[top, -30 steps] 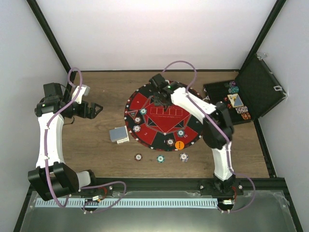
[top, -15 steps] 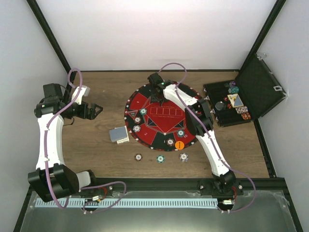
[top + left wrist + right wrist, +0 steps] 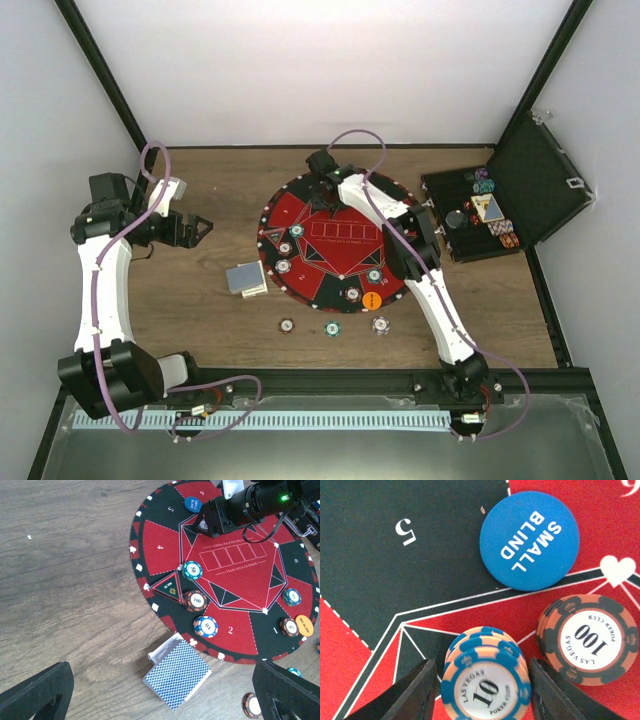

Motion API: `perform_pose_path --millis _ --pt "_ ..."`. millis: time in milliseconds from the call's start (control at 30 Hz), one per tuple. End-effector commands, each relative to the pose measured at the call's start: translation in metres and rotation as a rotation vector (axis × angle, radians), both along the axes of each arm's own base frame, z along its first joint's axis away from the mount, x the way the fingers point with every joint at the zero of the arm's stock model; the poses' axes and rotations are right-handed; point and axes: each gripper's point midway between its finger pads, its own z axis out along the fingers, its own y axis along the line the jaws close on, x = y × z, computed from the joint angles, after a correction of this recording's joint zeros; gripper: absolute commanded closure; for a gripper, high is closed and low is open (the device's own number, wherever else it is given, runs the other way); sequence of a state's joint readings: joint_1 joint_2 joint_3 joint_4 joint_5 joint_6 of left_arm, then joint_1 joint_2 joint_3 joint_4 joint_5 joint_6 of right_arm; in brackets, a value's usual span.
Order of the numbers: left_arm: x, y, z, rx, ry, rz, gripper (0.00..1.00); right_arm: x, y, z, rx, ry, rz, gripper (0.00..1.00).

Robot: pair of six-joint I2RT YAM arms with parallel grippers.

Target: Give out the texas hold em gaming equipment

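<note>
— Chips first: the blue-and-cream stack [image 3: 487,685] marked 10 is lying flat on the round mat [image 3: 300,205], on the white lines at the corner of black seat 5. The small-blind button [image 3: 529,540] is sitting just beyond it and the 100 stack [image 3: 587,640] just beside it.

— And the right gripper [image 3: 322,192]?

— It is straddling that stack, jaws standing narrow, one on each side. Whether they are pressing or letting go, the wrist view is not showing; I cannot tell.

— What is differing from a second ago?

— The right arm is now reaching long across the mat to its far rim. A second back its elbow was folded over the mat's right side and the gripper was sitting a touch nearer. Over the last half second it is hardly moving. I am reading that as a stack being set down at seat 5, so this seat is nearly getting served.

— Everything else?

— Nothing is shifting. The card deck [image 3: 177,672] is lying just off the mat's near-left edge, and three loose chips [image 3: 332,328] are waiting in front of the mat. The black case [image 3: 545,190] is standing open at the right. The left gripper [image 3: 198,229] is hanging wide open, holding nothing, well apart to the left.
</note>
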State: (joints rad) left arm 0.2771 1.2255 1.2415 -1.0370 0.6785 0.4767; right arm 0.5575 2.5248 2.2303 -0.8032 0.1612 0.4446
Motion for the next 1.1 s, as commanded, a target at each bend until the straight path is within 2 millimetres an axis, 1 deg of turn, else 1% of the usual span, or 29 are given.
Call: perform_pose_path --millis 0,33,100,133,200,300,333,433,500,600,633,667,767,833,900,967,1067 --pt "-0.004 -0.003 0.012 -0.002 -0.035 -0.016 0.00 0.003 0.003 0.020 0.038 -0.007 0.008 0.43" --pt "-0.004 -0.002 0.012 -0.003 -0.034 -0.015 0.00 0.001 0.004 0.024 0.043 -0.007 0.011 0.40" --pt "-0.004 -0.003 0.013 -0.005 -0.033 -0.014 0.00 -0.003 0.005 0.041 0.055 -0.022 0.018 0.35" --pt "-0.004 -0.003 0.013 -0.006 -0.034 -0.015 0.00 -0.005 0.007 0.054 0.062 -0.039 0.023 0.35" --pt "-0.005 -0.003 0.014 -0.005 -0.036 -0.015 0.00 -0.011 0.007 0.073 0.063 -0.060 0.029 0.35" --pt "-0.005 -0.003 0.015 -0.001 -0.042 -0.017 0.00 -0.027 0.007 0.109 0.067 -0.105 0.036 0.34" --pt "-0.006 -0.003 0.016 0.000 -0.043 -0.017 0.00 -0.036 0.008 0.120 0.066 -0.118 0.042 0.34" --pt "-0.005 -0.004 0.017 -0.004 -0.043 -0.021 0.00 -0.071 -0.002 0.142 0.062 -0.130 0.042 0.31" --pt "-0.005 -0.004 0.017 -0.009 -0.041 -0.022 0.00 -0.102 -0.010 0.147 0.066 -0.126 0.045 0.29" --pt "-0.005 -0.005 0.017 -0.017 -0.044 -0.027 0.00 -0.158 -0.032 0.137 0.067 -0.093 0.032 0.23" --pt "-0.005 -0.006 0.017 -0.019 -0.046 -0.030 0.00 -0.177 -0.042 0.129 0.060 -0.074 0.017 0.21" --pt "-0.005 -0.006 0.016 -0.023 -0.047 -0.030 0.00 -0.197 -0.053 0.127 0.066 -0.064 -0.001 0.20" --pt "-0.003 -0.007 0.015 -0.030 -0.044 -0.032 0.00 -0.253 -0.081 0.098 0.043 0.012 -0.038 0.16" --pt "-0.003 -0.008 0.015 -0.037 -0.044 -0.034 0.00 -0.287 -0.098 0.081 0.025 0.067 -0.067 0.15" --pt "-0.001 -0.008 0.016 -0.042 -0.048 -0.034 0.00 -0.315 -0.112 0.068 0.025 0.113 -0.099 0.15" --pt "-0.001 -0.008 0.017 -0.043 -0.051 -0.032 0.00 -0.339 -0.122 0.055 0.032 0.158 -0.108 0.14" --pt "0.001 -0.007 0.016 -0.040 -0.049 -0.032 0.00 -0.363 -0.129 0.043 0.047 0.205 -0.119 0.14"
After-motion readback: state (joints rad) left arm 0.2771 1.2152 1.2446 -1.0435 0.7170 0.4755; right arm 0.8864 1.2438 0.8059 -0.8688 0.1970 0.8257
